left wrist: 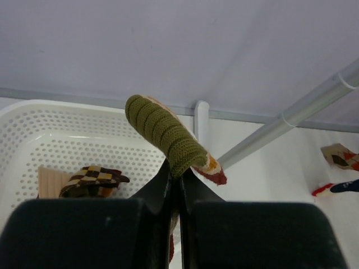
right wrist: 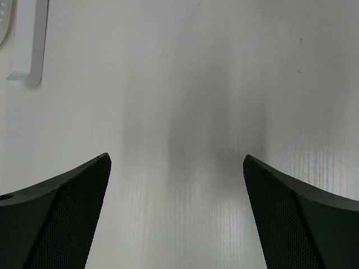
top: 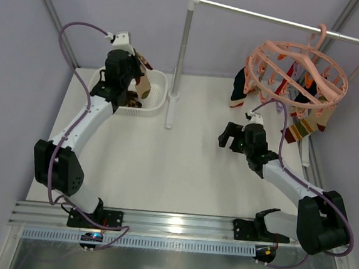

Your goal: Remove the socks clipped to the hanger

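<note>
The salmon-pink ring hanger (top: 298,74) hangs from the white rail at the back right with several socks (top: 303,123) still clipped under it, one navy-and-red (top: 240,86). My left gripper (top: 135,71) is over the white basket (top: 159,82), shut on an olive-striped sock (left wrist: 165,131) with a red and cream end; the sock folds over the fingertips (left wrist: 162,185). A brown argyle sock (left wrist: 92,179) lies in the basket (left wrist: 33,129). My right gripper (top: 226,137) is open and empty above the table, left of the hanger; its fingers (right wrist: 61,207) frame bare tabletop.
The white rail stand's post (top: 181,59) rises between basket and hanger, its foot (right wrist: 28,45) on the table. The post (left wrist: 291,115) crosses the left wrist view. Grey walls enclose the table on three sides.
</note>
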Motion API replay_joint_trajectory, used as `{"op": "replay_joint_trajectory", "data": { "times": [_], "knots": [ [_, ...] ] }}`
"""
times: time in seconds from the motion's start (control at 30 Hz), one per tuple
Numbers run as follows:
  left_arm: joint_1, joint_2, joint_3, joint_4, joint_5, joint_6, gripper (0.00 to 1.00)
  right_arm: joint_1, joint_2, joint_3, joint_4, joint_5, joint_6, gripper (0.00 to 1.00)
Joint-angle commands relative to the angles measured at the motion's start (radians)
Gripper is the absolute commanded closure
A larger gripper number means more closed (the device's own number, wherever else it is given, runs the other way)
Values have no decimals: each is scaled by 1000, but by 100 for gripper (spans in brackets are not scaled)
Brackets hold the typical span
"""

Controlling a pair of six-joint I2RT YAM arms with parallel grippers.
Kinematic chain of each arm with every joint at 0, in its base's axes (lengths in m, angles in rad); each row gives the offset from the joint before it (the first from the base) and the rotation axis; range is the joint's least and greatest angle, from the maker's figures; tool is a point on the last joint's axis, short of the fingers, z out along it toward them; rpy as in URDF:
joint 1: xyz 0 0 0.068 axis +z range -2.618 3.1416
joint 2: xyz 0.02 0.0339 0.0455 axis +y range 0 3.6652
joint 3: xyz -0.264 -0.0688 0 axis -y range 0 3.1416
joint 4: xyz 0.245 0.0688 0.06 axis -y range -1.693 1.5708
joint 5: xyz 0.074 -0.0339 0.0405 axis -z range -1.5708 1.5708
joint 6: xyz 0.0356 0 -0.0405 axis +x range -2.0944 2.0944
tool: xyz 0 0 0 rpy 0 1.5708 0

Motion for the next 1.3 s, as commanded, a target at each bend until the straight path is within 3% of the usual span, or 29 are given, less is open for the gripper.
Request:
{"op": "replay_joint_trajectory", "data": {
  "times": [0.0,0.2,0.23,0.3,0.33,0.77,1.0,1.27],
  "knots": [
    [22,41,53,-15,-30,10,100,-17,12,-4,84,-35,12,0],
    [32,72,47,-1,-98,-7,100,-31,34,-6,104,-64,6,0],
    [32,74,47,-1,-107,-14,91,-31,34,-6,104,-64,3,0],
    [32,77,49,-3,-131,-15,49,-35,37,-4,104,-64,-2,0],
    [32,78,50,-12,-144,-16,1,-37,38,-4,102,-65,-3,0],
    [22,51,24,-31,-185,-27,0,-43,0,-9,85,-61,-13,0],
    [-123,78,-20,11,-170,15,0,-51,-99,-21,24,-12,-20,0],
    [-258,210,32,57,-145,24,0,-60,-334,-24,-126,45,-36,0]
  ]
}}
